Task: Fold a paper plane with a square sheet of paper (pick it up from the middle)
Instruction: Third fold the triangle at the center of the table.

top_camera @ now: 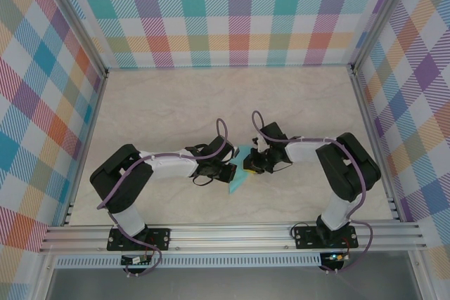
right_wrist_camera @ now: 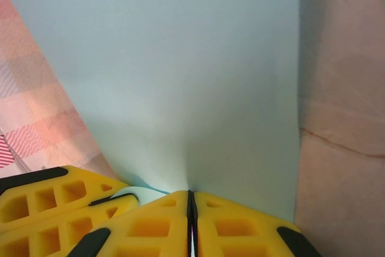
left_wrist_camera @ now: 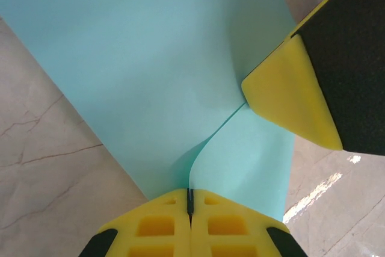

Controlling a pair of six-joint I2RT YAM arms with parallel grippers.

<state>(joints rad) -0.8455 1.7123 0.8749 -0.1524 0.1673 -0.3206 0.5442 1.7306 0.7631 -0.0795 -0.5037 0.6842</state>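
The left gripper (left_wrist_camera: 189, 201) and right gripper (right_wrist_camera: 191, 200) are each clamping jaws together on the square sheet of paper (left_wrist_camera: 144, 58). It is looking thin and floppy, and is probably wanting gentle holds beside its crease.

Pale, marble-patterned tabletop (top_camera: 176, 110) boxed in by bright checked walls.
The back wall (top_camera: 232, 12), left wall (top_camera: 42, 103) and right wall (top_camera: 415, 89) carry a plaid of teal, orange, purple, yellow and pink on white. Aluminium rails (top_camera: 232, 233) run across the table's near edge. Seen close in the left wrist view, thin brownish veins cross the beige surface.
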